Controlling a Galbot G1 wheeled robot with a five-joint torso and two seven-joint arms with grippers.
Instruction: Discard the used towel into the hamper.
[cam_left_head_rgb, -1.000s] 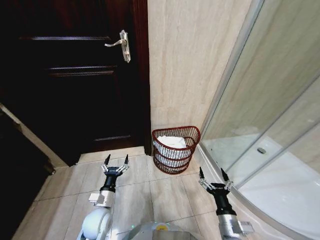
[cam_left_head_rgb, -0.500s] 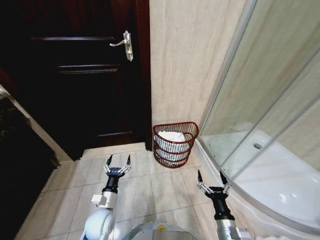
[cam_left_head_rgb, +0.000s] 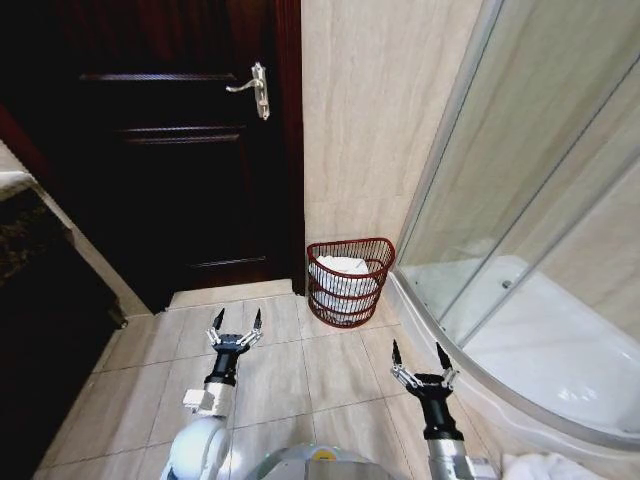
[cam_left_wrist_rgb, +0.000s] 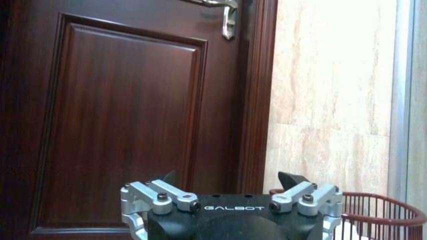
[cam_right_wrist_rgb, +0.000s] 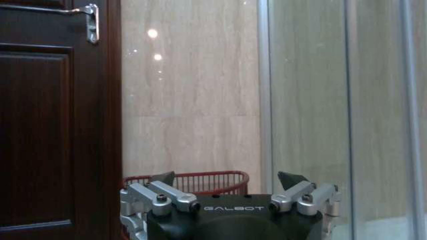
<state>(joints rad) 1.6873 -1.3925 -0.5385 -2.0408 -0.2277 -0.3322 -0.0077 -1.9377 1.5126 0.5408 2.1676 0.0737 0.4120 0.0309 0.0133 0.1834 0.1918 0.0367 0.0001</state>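
Observation:
The hamper (cam_left_head_rgb: 348, 296), a dark red woven basket, stands on the tiled floor against the beige wall, between the door and the shower. A white towel (cam_left_head_rgb: 345, 267) lies inside it. My left gripper (cam_left_head_rgb: 235, 322) hovers low over the floor tiles, to the left of the hamper and nearer to me, open and holding nothing. My right gripper (cam_left_head_rgb: 414, 353) is to the right and closer still, also open and holding nothing. The hamper's rim (cam_left_wrist_rgb: 393, 210) appears beyond the left gripper (cam_left_wrist_rgb: 228, 176) in the left wrist view. Its rim (cam_right_wrist_rgb: 193, 177) also rises behind the right gripper (cam_right_wrist_rgb: 225, 176).
A dark wooden door (cam_left_head_rgb: 170, 160) with a metal lever handle (cam_left_head_rgb: 255, 88) is shut at the left. The curved glass shower enclosure (cam_left_head_rgb: 520, 230) and its raised white base (cam_left_head_rgb: 470, 390) border the right. A dark counter (cam_left_head_rgb: 30, 300) runs along the left. Something white (cam_left_head_rgb: 545, 467) lies at the bottom edge.
The whole view has shifted, so the camera has moved: the hamper now looks smaller and farther off. Both grippers stay open and the towel stays in the hamper.

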